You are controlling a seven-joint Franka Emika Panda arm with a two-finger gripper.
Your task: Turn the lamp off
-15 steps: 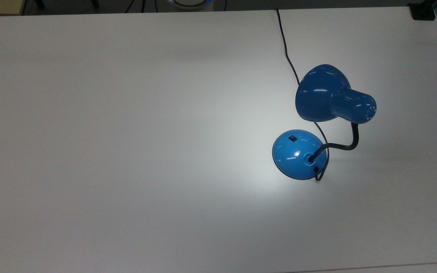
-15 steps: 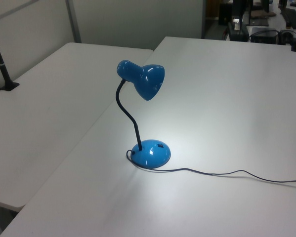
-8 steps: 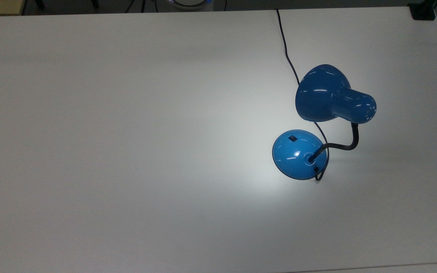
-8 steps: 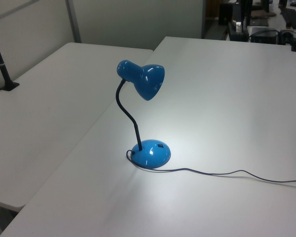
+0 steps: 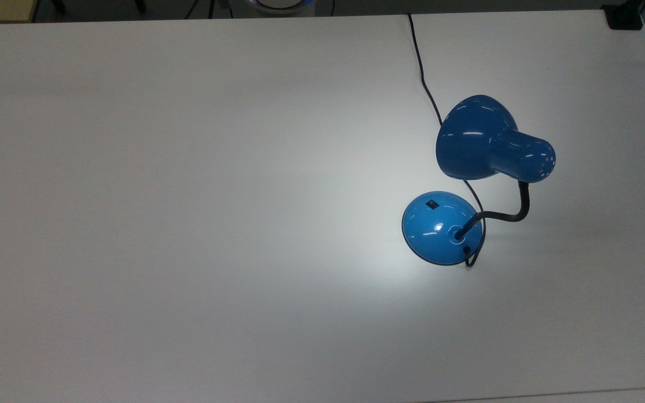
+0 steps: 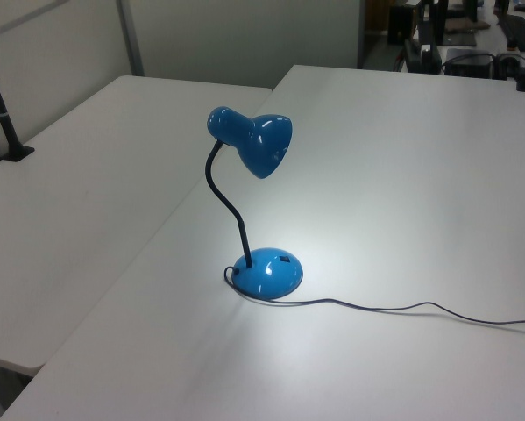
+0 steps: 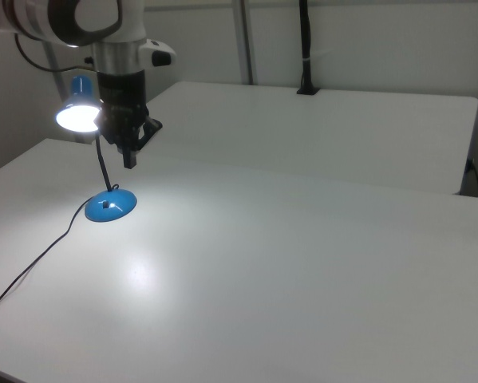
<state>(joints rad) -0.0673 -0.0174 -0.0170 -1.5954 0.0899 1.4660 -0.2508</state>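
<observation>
A glossy blue desk lamp point(image 5: 470, 179) with a bell-shaped shade, a black gooseneck and a round domed base stands on a plain white table point(image 5: 188, 224), in the right half of the top view. In the left view the lamp point(image 6: 253, 210) sits near the middle of the frame. In the right view it point(image 7: 99, 159) is at the upper left.

The lamp is lit. Its bulb glows white inside the shade in the right view, and a bright pool of light falls on the table around the base. A small black switch point(image 5: 431, 204) sits on the dome of the base, towards the top view's upper left. A thin black cord point(image 5: 420, 67) runs from the base to the table's far edge at the top of the top view.

In the right view, the robot's black two-finger gripper point(image 7: 130, 163) hangs from a white arm, pointing down, above the table and just right of the lamp's neck, clear of the base. It is closed, with nothing in it.

The task looks barely begun: the switch is not yet pressed, and reaching it remains.
</observation>
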